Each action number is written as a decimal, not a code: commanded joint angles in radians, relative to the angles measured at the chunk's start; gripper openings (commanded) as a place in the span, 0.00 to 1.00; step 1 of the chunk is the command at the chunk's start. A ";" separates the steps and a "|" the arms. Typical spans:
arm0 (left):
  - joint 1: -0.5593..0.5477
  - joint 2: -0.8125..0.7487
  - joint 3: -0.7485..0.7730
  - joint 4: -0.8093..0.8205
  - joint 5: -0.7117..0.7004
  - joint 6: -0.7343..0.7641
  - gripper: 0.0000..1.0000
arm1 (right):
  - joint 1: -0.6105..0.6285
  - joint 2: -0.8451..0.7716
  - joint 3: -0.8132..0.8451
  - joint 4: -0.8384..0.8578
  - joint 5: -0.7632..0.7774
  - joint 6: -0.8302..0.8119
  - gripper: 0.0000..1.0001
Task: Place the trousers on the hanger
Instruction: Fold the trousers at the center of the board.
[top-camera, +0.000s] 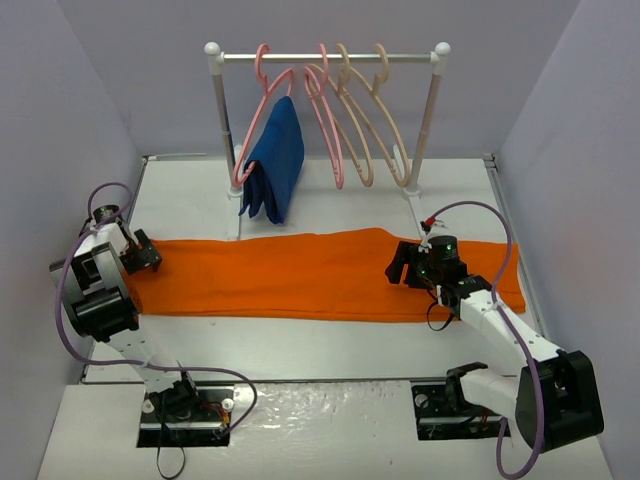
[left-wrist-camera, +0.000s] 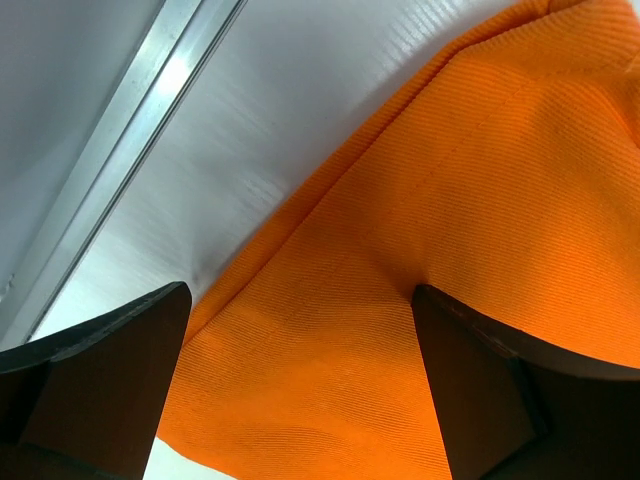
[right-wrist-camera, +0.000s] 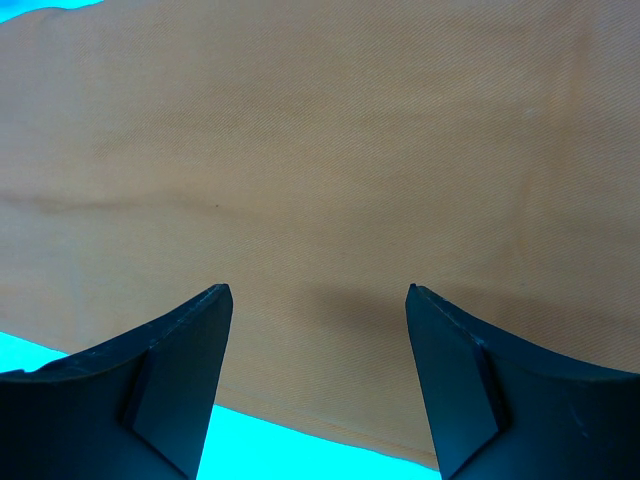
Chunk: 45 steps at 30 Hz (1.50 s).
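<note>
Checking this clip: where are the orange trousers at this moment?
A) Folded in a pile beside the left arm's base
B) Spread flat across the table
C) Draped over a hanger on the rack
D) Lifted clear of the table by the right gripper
B: the trousers lie stretched out flat on the table, and only the dark blue garment hangs on the rack.
</note>
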 joint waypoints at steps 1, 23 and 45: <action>0.002 0.046 -0.014 -0.003 0.032 0.064 0.92 | 0.011 -0.008 -0.002 0.062 -0.024 -0.016 0.67; -0.001 0.013 -0.096 -0.051 0.362 0.039 0.80 | 0.011 -0.054 -0.013 0.053 -0.002 -0.013 0.67; -0.067 0.050 -0.111 -0.092 0.325 0.027 0.00 | 0.010 -0.059 -0.016 0.052 0.015 -0.012 0.67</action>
